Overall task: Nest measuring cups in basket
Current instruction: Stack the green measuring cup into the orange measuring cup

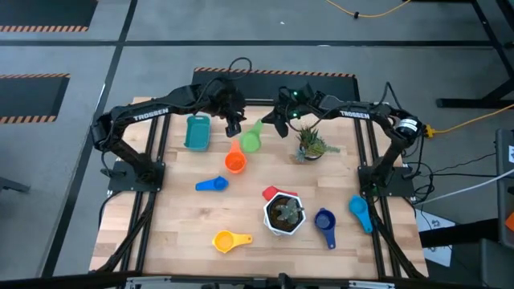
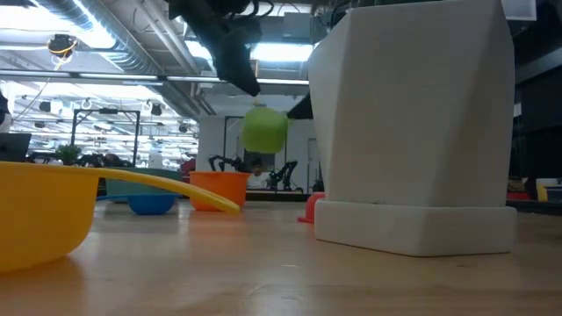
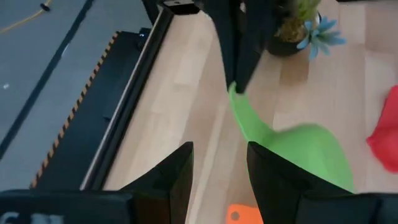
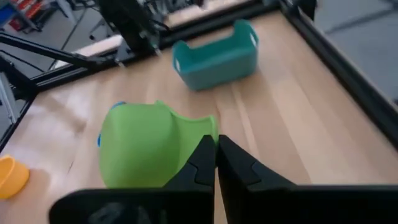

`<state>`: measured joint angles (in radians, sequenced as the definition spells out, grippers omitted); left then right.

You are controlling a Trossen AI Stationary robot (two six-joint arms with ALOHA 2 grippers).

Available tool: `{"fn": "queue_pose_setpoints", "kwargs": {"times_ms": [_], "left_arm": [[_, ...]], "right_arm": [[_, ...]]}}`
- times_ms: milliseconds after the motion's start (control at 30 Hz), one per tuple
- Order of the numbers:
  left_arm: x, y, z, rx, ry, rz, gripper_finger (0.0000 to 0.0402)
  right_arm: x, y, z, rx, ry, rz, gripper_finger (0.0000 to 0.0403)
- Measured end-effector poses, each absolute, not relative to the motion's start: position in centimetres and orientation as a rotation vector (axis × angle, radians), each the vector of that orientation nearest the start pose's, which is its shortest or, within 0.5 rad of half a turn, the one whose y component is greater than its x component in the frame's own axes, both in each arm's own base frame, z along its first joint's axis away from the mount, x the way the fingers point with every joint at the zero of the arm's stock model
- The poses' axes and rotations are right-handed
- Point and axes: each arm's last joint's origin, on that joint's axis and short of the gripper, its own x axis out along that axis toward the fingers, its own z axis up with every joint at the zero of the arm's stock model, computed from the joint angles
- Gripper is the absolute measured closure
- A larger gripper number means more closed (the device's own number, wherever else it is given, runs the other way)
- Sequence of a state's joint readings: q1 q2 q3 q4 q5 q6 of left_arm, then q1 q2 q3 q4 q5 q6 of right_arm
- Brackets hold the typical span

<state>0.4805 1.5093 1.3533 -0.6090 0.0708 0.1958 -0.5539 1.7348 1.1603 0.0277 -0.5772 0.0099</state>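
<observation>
The green measuring cup [image 1: 251, 140] hangs above the table, with my right gripper [image 4: 216, 142] shut on it. Close by on its left, my left gripper [image 3: 221, 163] stands open with nothing held between its fingers. The teal basket [image 1: 197, 132] stands on the table at the far left and holds nothing that I can see. An orange cup [image 1: 234, 161] sits below the green one. Blue [image 1: 211, 184], red [image 1: 275, 193], yellow [image 1: 229, 239], dark blue [image 1: 324, 221] and light blue [image 1: 361, 213] cups lie spread over the table. My right gripper pinches the free end of the green cup's flat handle [image 3: 235, 94] between its two shut fingers [image 3: 244, 59]. The fingers slant down from the far right and meet the handle at its end. The cup is lifted clear of the table [image 2: 263, 130], its bowl [image 4: 140, 146] beyond the fingertips.
A white hexagonal pot [image 1: 283, 214] with a plant stands near the table's middle front, with the red cup against it. A small potted plant [image 1: 309, 145] stands just right of my right gripper. Black frame rails [image 1: 365, 152] run along the table's sides.
</observation>
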Motion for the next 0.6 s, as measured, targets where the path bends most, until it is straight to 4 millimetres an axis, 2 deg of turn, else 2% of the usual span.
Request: {"fn": "queue_pose_setpoints", "kwargs": {"times_ms": [233,367,600], "left_arm": [[29.1,14.5,32.1,-0.097,0.759,0.286,0.0258],[29.2,14.2,32.1,-0.154,0.741,0.23,0.0258],[29.2,14.2,32.1,-0.163,0.742,0.244,0.0258]], "right_arm": [[34.7,-16.9,24.4,0.151,0.359,0.083,0.0396],[35.1,-16.2,24.4,0.101,0.366,0.039,0.0397],[35.7,-15.2,24.5,0.038,0.353,0.066,0.0397]]}}
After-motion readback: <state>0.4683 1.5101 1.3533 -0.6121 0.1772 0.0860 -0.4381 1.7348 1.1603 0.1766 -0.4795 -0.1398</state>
